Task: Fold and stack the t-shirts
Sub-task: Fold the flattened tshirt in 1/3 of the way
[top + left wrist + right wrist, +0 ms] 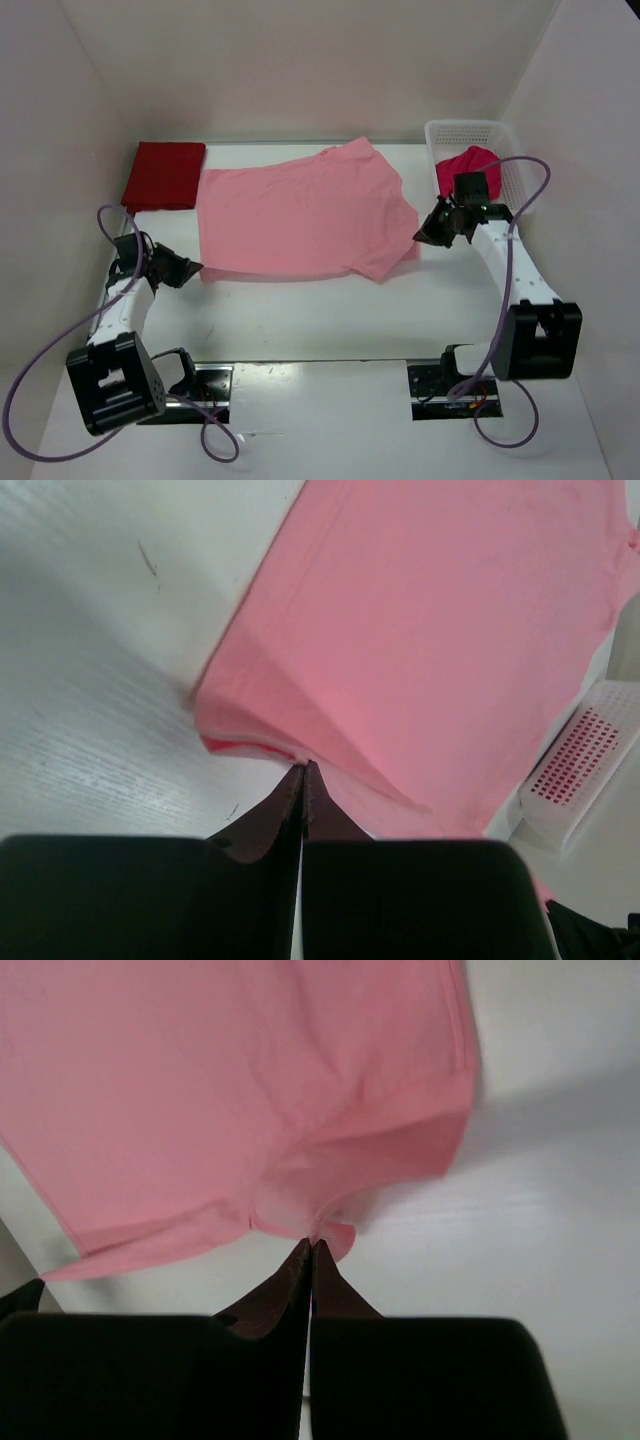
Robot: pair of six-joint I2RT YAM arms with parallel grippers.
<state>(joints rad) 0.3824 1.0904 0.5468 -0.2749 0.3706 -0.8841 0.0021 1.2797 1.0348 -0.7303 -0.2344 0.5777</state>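
While the light pink t-shirt [300,215] lies spread across the middle of the table [320,320] in the overhead view, the left gripper [192,268] sits at its near left corner and the right gripper [425,232] at its right sleeve. The dark red t-shirt [163,175] lies folded at the far left, just beside the pink one. The magenta t-shirt [467,165] sits crumpled inside the white mesh basket [515,165] at the far right.

From the left wrist, the left gripper [303,772] has its jaws pressed together on the hem corner of the light pink t-shirt [430,630]. The cloth rises in a ridge toward the tips, off the table [90,680]. The basket [585,755] shows at the right edge, beyond the shirt.

From the right wrist, the right gripper [310,1248] also has its jaws closed, pinching a puckered bit of the sleeve edge of the light pink t-shirt [200,1080]. The fabric gathers in folds toward the tips, with bare table [540,1210] beside it.
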